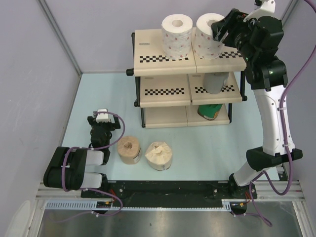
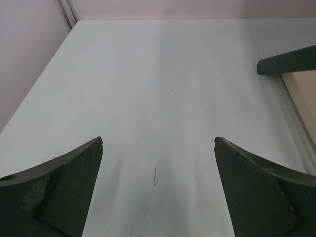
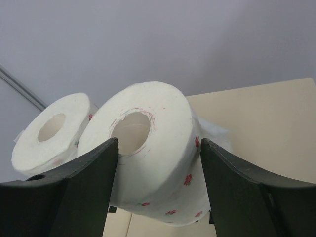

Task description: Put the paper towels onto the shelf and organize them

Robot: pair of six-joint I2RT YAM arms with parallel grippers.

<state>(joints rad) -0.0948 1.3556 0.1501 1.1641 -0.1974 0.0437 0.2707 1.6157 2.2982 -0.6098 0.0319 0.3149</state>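
Note:
The shelf (image 1: 148,54) stands at the back of the table. Two white red-dotted rolls stand upright on its top tier, one on the left (image 1: 177,34) and one on the right (image 1: 207,37). A grey roll (image 1: 215,81) is on the middle tier and a green roll (image 1: 210,111) on the bottom tier. A tan roll (image 1: 129,149) and a cream roll (image 1: 159,155) lie on the table in front. My right gripper (image 1: 218,29) is closed on the right white roll (image 3: 163,163); the other white roll (image 3: 52,131) is beside it. My left gripper (image 1: 102,117) is open and empty, left of the tan roll.
The left wrist view shows bare table between my left gripper's (image 2: 158,140) fingers, the shelf's black foot bar (image 2: 286,60) at upper right and a beige panel edge (image 2: 306,94). Pale walls enclose the table on the left and at the back.

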